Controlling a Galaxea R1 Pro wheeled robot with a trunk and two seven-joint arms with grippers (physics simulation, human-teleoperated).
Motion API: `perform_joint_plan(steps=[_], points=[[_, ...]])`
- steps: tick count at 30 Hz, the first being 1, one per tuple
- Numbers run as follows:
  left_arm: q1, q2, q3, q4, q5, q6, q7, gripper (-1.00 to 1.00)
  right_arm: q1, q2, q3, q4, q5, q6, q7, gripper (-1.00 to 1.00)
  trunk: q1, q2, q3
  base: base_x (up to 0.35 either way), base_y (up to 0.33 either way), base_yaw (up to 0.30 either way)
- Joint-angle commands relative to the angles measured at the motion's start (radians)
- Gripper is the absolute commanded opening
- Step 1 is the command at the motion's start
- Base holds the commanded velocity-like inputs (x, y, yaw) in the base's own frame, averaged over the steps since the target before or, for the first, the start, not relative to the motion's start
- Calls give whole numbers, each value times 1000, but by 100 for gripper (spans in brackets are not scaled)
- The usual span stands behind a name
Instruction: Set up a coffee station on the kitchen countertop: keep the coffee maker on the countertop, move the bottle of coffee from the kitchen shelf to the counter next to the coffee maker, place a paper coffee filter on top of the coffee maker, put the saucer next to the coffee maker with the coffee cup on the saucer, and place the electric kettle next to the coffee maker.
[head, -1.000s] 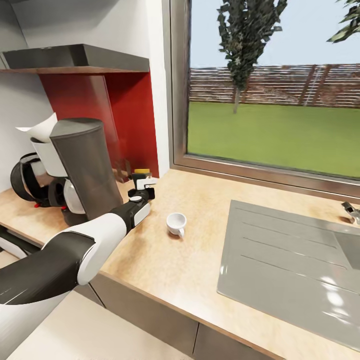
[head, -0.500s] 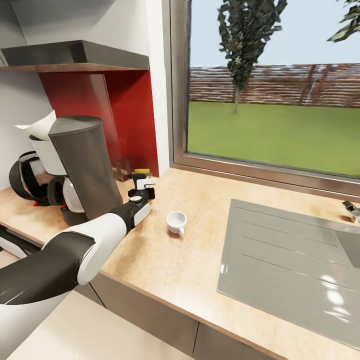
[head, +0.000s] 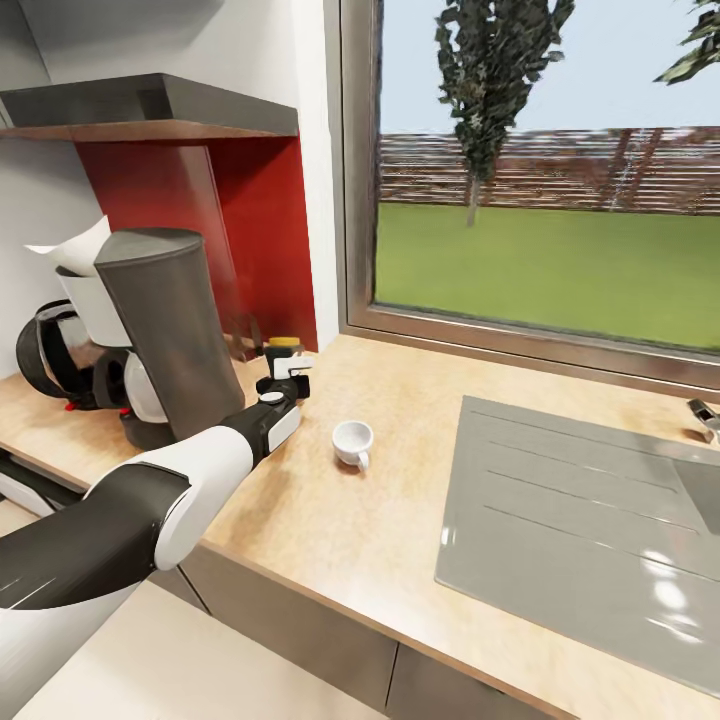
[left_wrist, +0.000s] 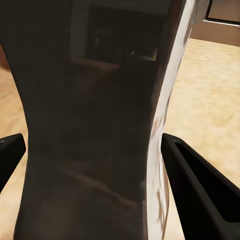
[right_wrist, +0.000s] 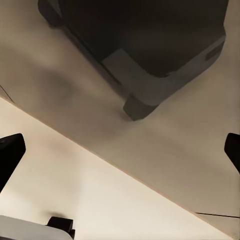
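Electric kettle (head: 60, 362): I see it half hidden behind coffee maker (head: 170, 330). Faucet (head: 705, 420): cut by frame edge. Bottle (left_wrist: 95, 125): blurred, cropped in left wrist view.

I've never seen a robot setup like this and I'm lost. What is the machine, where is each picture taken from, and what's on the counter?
It is a simulated two-armed wheeled robot. The head view looks down from its head onto a wooden countertop. There stand a coffee maker with a paper coffee filter on top, an electric kettle behind it, a white coffee cup and a sink. The left gripper reaches a yellow-capped bottle of coffee; the left wrist view shows its fingers either side of the dark bottle. The right wrist view looks down at the floor.
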Motion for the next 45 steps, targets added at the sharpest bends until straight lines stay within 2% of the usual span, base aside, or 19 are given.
perform_joint_plan(steps=[1,27,31,45], points=[[-1,0,-5,2,10,-3,3,-100,0,-1,4,-1,-11,-1,6,100,0,-1,-1,0,0,0],[0,0,-4,2,10,-4,4,-100,0,-1,4,-1,-11,-3,6,100,0,-1,-7,0,0,0],[8,0,-4,3,10,-45,3,-100,0,-2,4,-1,-11,-3,6,100,0,-1,-7,0,0,0],[27,0,-4,3,9,-95,3,-100,0,-2,5,0,-11,-1,6,100,0,-1,-7,0,0,0]])
